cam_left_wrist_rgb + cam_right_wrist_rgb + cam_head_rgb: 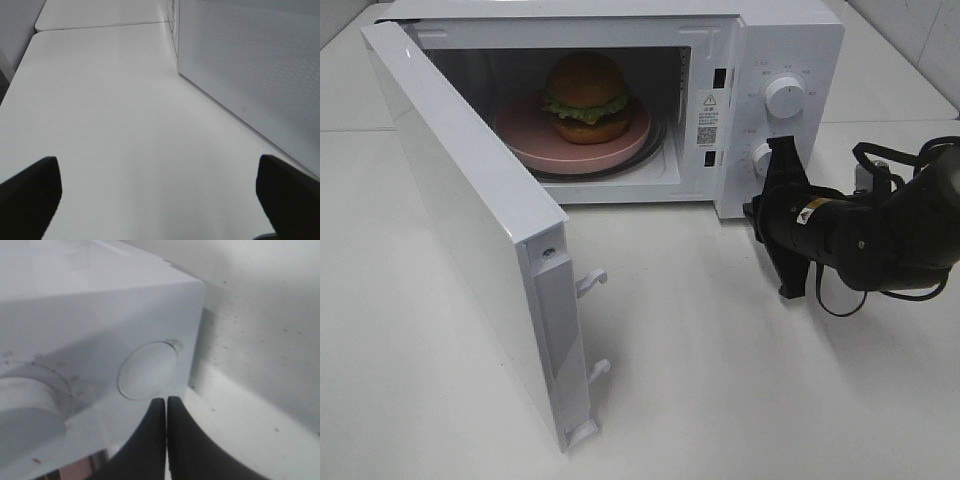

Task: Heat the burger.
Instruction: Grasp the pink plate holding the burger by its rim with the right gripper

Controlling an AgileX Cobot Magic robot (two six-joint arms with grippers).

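Black right arm (pixel 880 235) reaches in low from the right of the high view, elbow bent, wrist turned toward the left. The right gripper (pixel 166 402) has its two fingers (pixel 145 440) pressed flat together. The left gripper (pixel 160 200) points downward, its dark fingers (pixel 30 197) spread wide apart.

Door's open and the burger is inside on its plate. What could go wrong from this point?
1. The door stands wide open, so heating cannot begin. The open left gripper is on its outer side, and a hard push shut could shift the microwave.
2. The right gripper, shut, has its tips at the round button beside a knob. A careless move there might turn or bump the knob wrongly.
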